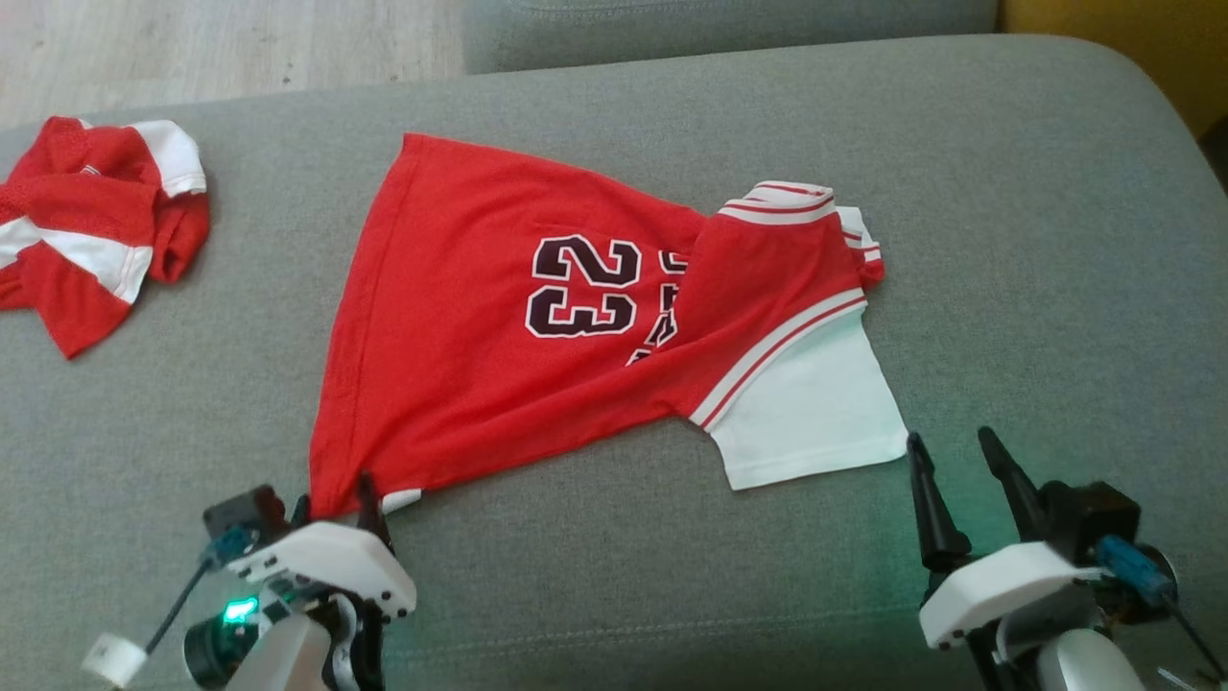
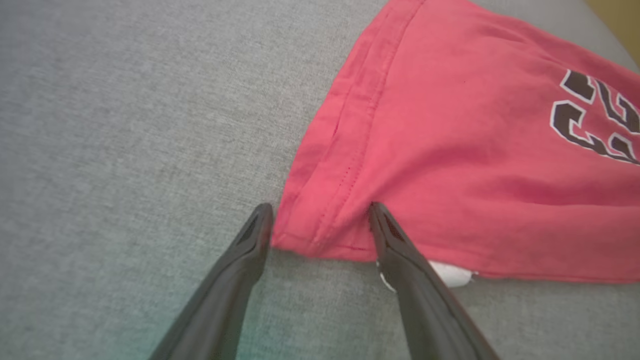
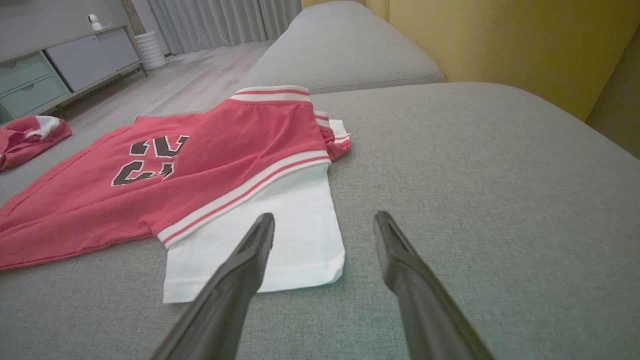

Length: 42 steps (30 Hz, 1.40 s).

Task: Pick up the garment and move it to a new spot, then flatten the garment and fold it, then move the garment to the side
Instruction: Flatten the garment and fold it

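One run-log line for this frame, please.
left gripper: open, at jersey hem corner | right gripper: open, near white sleeve | garment: on grey cushion

White wrist shells — 2 tapered black fingers each.

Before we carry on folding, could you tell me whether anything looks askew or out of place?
Yes: the red jersey lies crooked on the grey cushion, its top flopped over part of the chest print, and a white scrap pokes out beneath its edge. A second red garment sits crumpled at the far left.
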### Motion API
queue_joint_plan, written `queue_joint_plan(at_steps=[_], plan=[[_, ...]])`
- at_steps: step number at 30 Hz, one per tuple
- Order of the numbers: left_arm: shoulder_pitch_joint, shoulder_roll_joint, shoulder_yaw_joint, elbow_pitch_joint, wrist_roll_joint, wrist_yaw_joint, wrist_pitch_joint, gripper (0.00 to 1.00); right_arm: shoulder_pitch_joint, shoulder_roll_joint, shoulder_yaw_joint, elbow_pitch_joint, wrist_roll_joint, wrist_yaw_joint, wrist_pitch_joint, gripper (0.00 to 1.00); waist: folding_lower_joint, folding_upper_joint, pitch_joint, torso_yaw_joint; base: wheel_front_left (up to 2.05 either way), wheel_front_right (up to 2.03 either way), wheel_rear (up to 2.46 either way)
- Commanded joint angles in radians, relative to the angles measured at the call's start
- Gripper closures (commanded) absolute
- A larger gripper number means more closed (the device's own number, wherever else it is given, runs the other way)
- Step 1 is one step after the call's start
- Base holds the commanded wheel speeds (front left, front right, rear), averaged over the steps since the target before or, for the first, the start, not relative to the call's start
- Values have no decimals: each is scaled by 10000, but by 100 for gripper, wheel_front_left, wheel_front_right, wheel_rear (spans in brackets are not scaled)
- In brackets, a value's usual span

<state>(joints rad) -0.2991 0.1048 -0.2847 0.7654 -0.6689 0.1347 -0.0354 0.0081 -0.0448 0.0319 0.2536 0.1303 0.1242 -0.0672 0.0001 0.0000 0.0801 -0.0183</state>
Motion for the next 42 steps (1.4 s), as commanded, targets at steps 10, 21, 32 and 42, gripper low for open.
queue_joint_plan(at_steps=[10,21,32,42], plan=[[-830,74,-6,8,95,-293,-106,100,-1287,-54,210,728,-349,65,923,0,-1,0,197,121,0,0,0],[-743,-9,-391,-912,334,-406,-611,100,-2701,-54,-125,3668,-826,65,1564,0,-1,0,346,623,0,0,0],[-419,53,-526,-1835,329,-289,-593,100,-3566,-54,480,5309,-639,65,1590,100,-1,0,322,635,0,0,0],[-261,186,-363,-2681,-44,-376,-381,100,-4201,-54,536,5188,30,65,274,100,-1,0,-329,523,0,0,0]])
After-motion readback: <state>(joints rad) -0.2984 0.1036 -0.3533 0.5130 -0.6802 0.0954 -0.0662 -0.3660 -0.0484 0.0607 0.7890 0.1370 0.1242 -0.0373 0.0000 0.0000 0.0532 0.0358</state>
